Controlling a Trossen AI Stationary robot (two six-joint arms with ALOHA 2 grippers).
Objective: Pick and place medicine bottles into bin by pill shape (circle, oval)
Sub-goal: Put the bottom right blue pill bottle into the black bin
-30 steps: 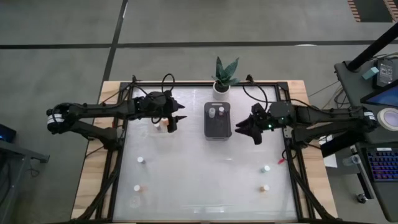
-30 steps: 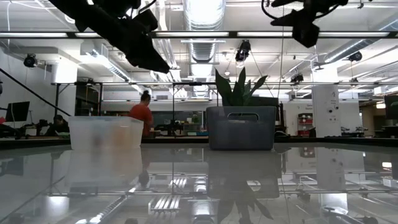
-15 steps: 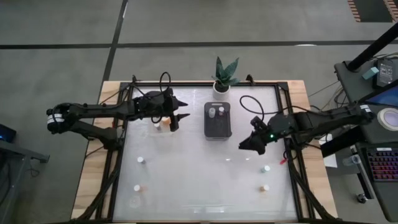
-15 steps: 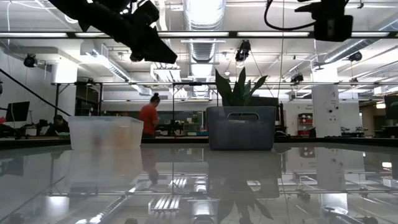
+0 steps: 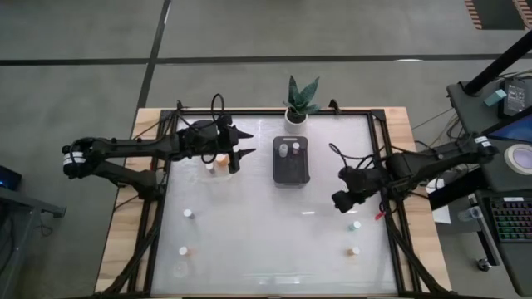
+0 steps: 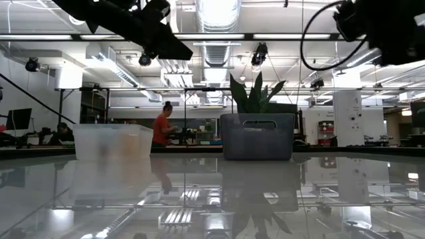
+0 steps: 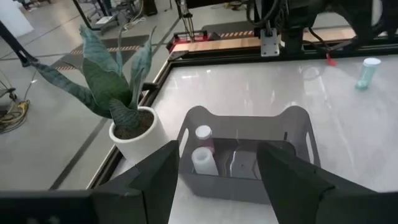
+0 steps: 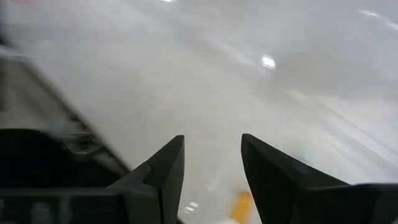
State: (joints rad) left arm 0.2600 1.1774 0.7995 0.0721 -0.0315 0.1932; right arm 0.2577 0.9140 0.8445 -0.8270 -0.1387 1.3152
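Right of centre in the high view, the right pincer (image 5: 342,200) is hanging empty with fingers parted, near a greenish bottle (image 5: 356,225) standing on the surface (image 5: 274,241). At upper left, the left pincer (image 5: 243,146) is partly open beside the clear bin (image 5: 218,166). The grey bin (image 5: 291,161) is holding two bottles. Risk: a fast, off-centre descent could be tipping the small bottle.

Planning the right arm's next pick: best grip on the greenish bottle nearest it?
Take the greenish bottle around its narrow body just under the white cap, coming straight down. It stands upright and alone on the table, with free space all around. The right tool, fingers open, hovers close beside it.
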